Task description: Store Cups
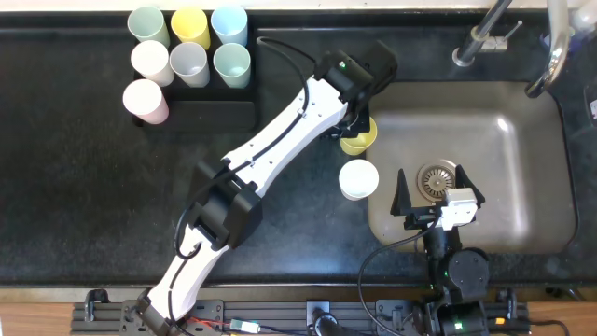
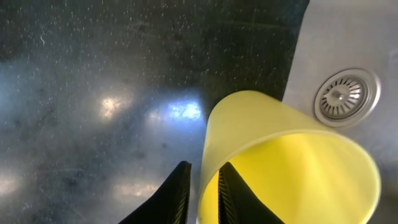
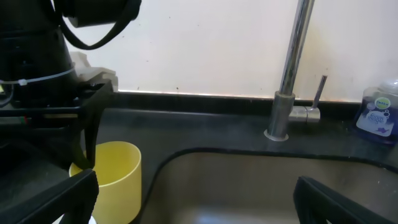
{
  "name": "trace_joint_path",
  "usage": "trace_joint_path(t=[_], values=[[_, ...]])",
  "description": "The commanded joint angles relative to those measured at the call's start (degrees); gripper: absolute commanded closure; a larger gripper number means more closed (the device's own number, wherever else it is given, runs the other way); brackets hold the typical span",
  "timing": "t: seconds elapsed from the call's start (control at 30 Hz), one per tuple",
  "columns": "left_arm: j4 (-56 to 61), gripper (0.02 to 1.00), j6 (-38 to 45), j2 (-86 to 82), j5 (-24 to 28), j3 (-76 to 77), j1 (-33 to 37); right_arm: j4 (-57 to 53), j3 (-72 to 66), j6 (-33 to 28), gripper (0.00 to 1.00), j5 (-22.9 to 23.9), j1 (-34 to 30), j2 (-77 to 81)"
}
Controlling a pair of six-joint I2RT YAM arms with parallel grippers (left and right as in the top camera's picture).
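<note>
Left gripper (image 2: 202, 194) pinched shut on the wall of a yellow cup (image 2: 280, 155), one finger inside the rim and one outside, the open mouth turned toward the wrist camera. Right gripper (image 3: 196, 182) spread wide, nothing between its fingers, held above the sink and near the drain in the top view.

Black speckled table (image 1: 93, 205) across the left of the top view. Steel sink (image 1: 522, 140) set into it at the right. Left arm (image 1: 280, 140) stretched diagonally from the near left corner to the sink's far left corner. Black tray (image 1: 224, 114) at the table's far left, well apart from both grippers. Faucet (image 1: 480, 37) behind the sink's far rim.

Held yellow cup at the sink's far left corner, over the line where table meets basin; base hidden, so no telling whether it rests on anything. White cup (image 1: 358, 178) at the sink's left edge, near the held cup but apart from it, between the two grippers. Six cups (image 1: 189, 63) in two rows of three on the tray, mouths up. Pink cup (image 1: 146, 101) at the tray's near left corner. Drain (image 1: 435, 177) in the basin floor.
</note>
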Motion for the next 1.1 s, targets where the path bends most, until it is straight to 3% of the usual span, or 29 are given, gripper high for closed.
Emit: trace_joint_path(t=[0.03,0.13,0.33,0.63,0.9,1.1], values=[[1.05,0.866,-0.44,0.74,-1.03,0.37,-0.59,0.28,-0.74,-0.20,0.005,0.20,-0.07,-0.33],[1.11,0.982,-0.42,0.81,-1.40,0.37,-0.59,0.28,-0.74,-0.20,0.003,0.20,-0.07,-0.33],[1.05,0.982,-0.17,0.15,-1.64,0.42,-0.59,0.28,-0.74,-0.20,0.003,0.20,-0.07,-0.33],[0.17,0.985,1.49,-16.50,-14.84,0.42,4.07,0.28,-0.74,-0.20,0.003,0.20,-0.07,-0.33],[-4.35,0.982,12.37,-29.53,-16.13,0.39,19.58,0.28,-0.74,-0.20,0.003,0.20,-0.07,-0.33],[-10.34,0.980,20.52,-32.37,-10.23,-0.09,32.63,0.28,-0.74,-0.20,0.005,0.20,-0.07,-0.33]])
